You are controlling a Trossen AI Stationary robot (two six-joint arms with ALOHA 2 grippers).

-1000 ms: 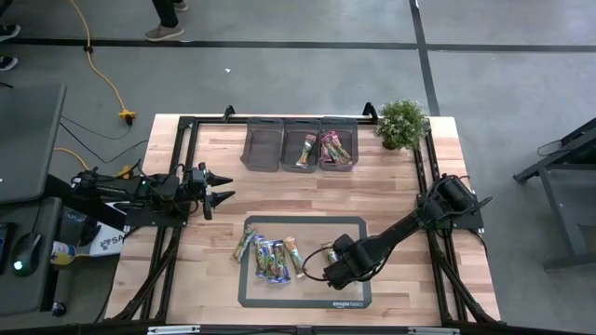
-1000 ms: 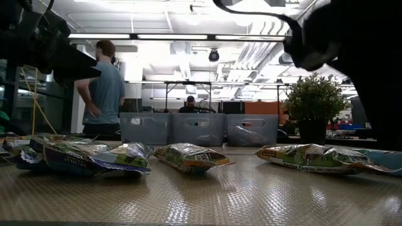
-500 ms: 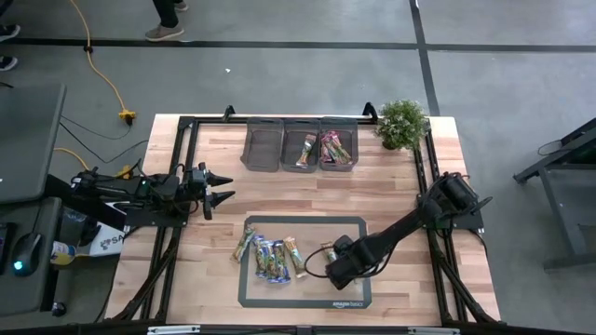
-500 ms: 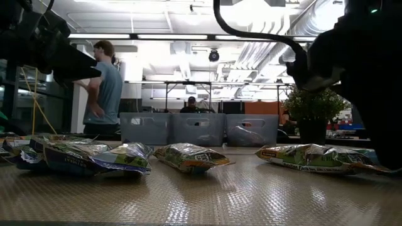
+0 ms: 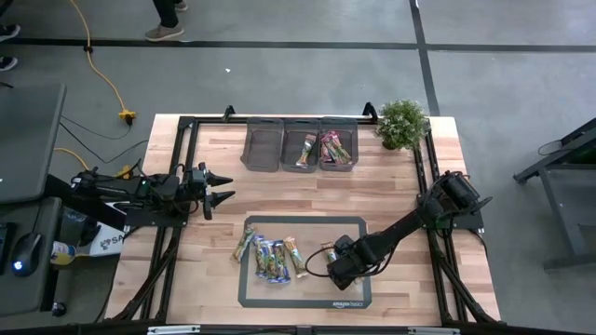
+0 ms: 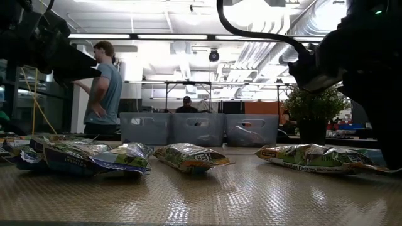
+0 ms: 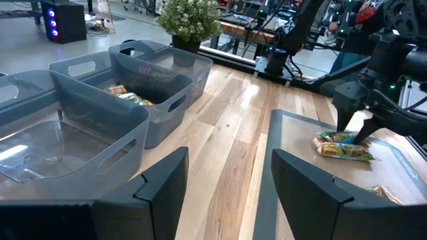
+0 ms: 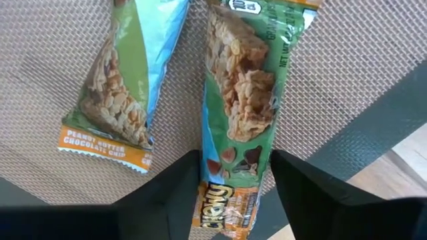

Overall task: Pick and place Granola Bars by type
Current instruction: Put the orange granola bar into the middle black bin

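Several granola bars [image 5: 268,258] lie flat in a loose row on the dark mat [image 5: 303,223]. Two green and orange bars lie apart from them, on the mat's right part. My right gripper [image 5: 331,263] hangs over one of these, open. In the right wrist view its fingers stand on either side of that bar [image 8: 238,113]; the other bar [image 8: 119,93] lies beside it. The left wrist view shows the same pair [image 7: 341,148] under the right gripper. My left gripper [image 5: 223,187] waits open above the table's left side. The bins [image 5: 303,147] hold a few bars. My right gripper comes from above, pointing down, with one finger [image 8: 177,197] on each side of the green bar's orange end [image 8: 225,212]. I cannot tell whether the fingers touch the wrapper. The bar lies flat on the mat.
Three grey bins stand in a row at the far edge: one without bars in view [image 5: 264,146], the middle with green and orange bars, one with pink bars [image 5: 337,149]. A potted plant [image 5: 402,124] stands at the far right corner. A person [image 6: 103,88] stands beyond the table.
My right arm has shifted a little over the mat, settling its gripper at the green bar. The bars have stayed where they were.
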